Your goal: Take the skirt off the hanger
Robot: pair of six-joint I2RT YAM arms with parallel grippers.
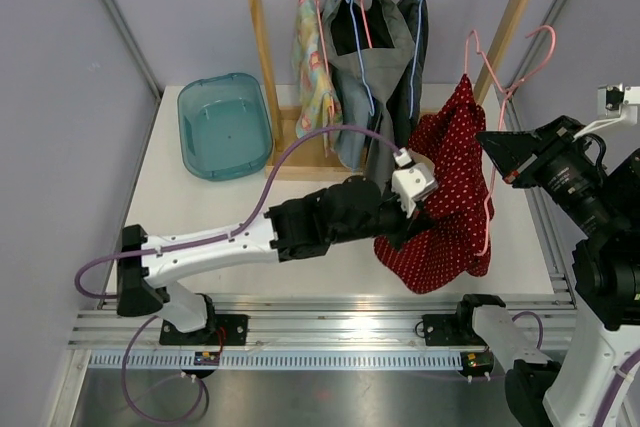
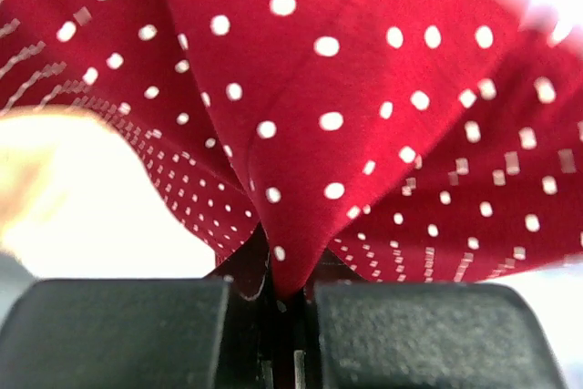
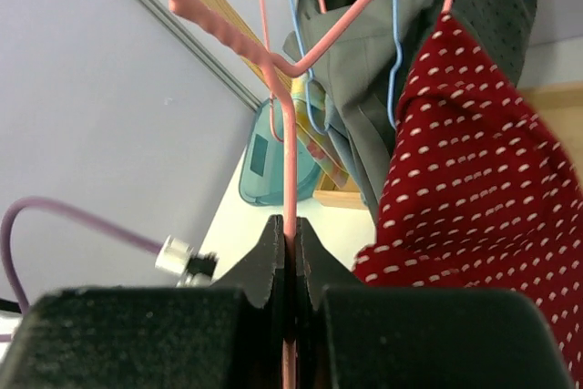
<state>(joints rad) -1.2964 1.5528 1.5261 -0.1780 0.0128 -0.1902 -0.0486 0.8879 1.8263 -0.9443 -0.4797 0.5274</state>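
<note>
Red dotted skirt (image 1: 455,172) is pinched by the left gripper (image 2: 281,298) for pulling; right gripper (image 3: 289,257) clamps the pink hanger (image 3: 290,152) steady. Skirt not off yet.

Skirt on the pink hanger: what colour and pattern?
The skirt is red with white dots; left wrist view.

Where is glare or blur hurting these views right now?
Left wrist: red white-dotted skirt fills the frame, softly blurred, blown out at upper right and left. Right wrist: pink wire hanger reasonably sharp, right gripper blurred. Top external: evenly lit, mild glare on the metal rail.
</note>
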